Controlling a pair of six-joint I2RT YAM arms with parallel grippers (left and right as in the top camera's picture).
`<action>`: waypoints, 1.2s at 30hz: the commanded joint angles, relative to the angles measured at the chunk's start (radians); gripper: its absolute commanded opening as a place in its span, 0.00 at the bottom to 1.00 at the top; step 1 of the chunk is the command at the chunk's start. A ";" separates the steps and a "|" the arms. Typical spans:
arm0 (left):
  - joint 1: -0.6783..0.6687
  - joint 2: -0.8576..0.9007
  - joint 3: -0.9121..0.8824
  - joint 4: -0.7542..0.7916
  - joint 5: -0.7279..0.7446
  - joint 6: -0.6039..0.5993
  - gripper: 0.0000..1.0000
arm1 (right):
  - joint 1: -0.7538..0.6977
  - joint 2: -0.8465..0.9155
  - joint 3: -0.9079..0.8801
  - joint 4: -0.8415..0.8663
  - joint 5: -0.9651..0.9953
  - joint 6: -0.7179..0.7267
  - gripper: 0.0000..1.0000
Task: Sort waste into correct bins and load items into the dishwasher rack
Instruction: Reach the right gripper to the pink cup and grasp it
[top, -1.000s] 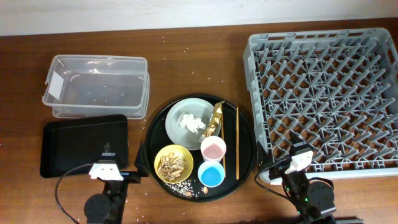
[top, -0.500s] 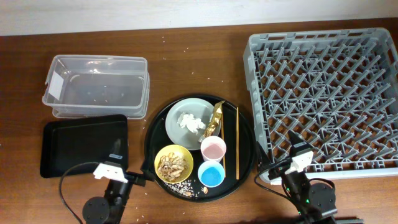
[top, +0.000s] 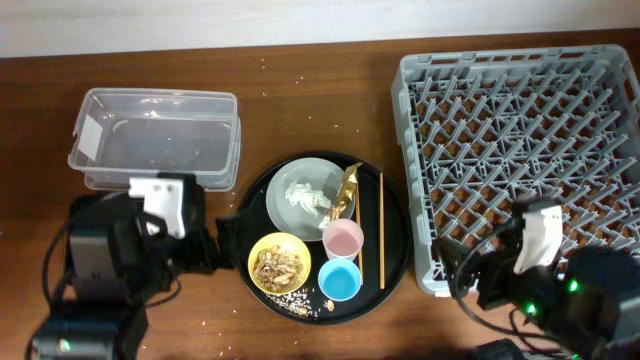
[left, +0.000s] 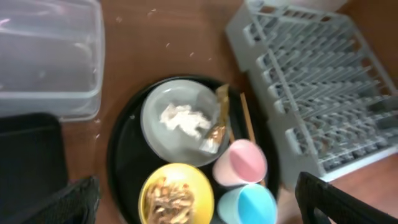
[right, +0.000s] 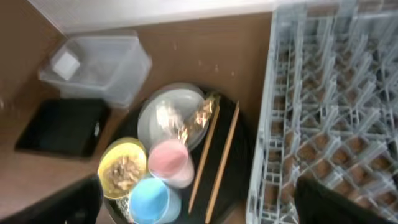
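On the round black tray (top: 396, 252) sit a grey-green plate (top: 285, 215) with white tissue (top: 305, 195), a gold wrapper (top: 350, 188), chopsticks (top: 381, 230), a yellow bowl (top: 279, 262) of tan food scraps, a pink cup (top: 343, 238) and a blue cup (top: 340, 279). The grey rack (top: 520, 130) stands at the right. The clear tub (top: 155, 140) is at the back left. My left gripper (top: 222, 240) is open and empty, left of the tray. My right gripper (top: 462, 270) is open and empty at the rack's front edge. My left arm hides most of the flat black tray (left: 28, 155).
Rice grains (top: 297, 296) lie on the round tray in front of the yellow bowl. Crumbs dot the brown table. In the right wrist view the flat black tray (right: 62, 124) lies in front of the clear tub (right: 99, 62). Cables trail near the front edge.
Both arms have risen from the front edge and look much larger. The left arm now covers the flat black tray. The right arm has shifted right to the rack's front right corner.
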 joint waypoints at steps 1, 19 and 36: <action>-0.037 0.120 0.071 -0.026 0.098 -0.002 0.94 | -0.006 0.074 0.130 -0.047 -0.044 0.006 0.99; -0.537 0.899 0.091 0.180 -0.142 -0.037 0.00 | -0.005 0.170 0.147 -0.098 0.069 0.229 0.99; -0.197 0.700 0.285 -0.008 1.155 0.121 0.00 | -0.005 0.441 0.143 0.267 -0.768 -0.207 0.99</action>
